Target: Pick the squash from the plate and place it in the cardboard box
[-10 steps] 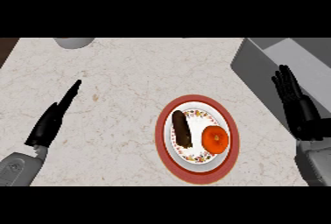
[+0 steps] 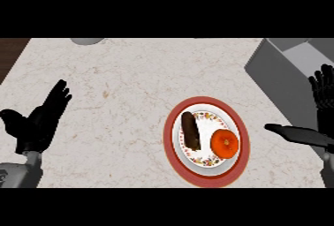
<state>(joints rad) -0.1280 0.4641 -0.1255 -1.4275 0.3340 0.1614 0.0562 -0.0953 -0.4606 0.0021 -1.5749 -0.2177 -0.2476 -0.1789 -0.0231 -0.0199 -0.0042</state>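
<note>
- my right hand [image 2: 320,119] is at the right edge, fingers straight and thumb spread toward the plate, holding nothing
- my left hand [image 2: 40,121] shows at the left edge, open with fingers up, well apart from everything; it is turning and drawing away to the left
- the squash [image 2: 225,144] is the round orange thing on the right half of the plate [image 2: 176,152], just beside a dark long item [image 2: 191,130] that lies on the plate's left half
- the cardboard box [image 2: 287,75] looks grey here and stands at the counter's upper right, near my right hand and beyond the plate
- as i judge it, the step in hand is the reach: nothing is grasped yet and the squash sits untouched
- to do it well i would bring my right hand over the squash from its right side, so the fingers close round the orange body and stay off the dark long item
- i would keep the thumb wide until the palm is above it, since a round thing may roll on the plate's smooth middle
- lift straight up before swinging toward the box, so the plate's rim is not caught
</note>
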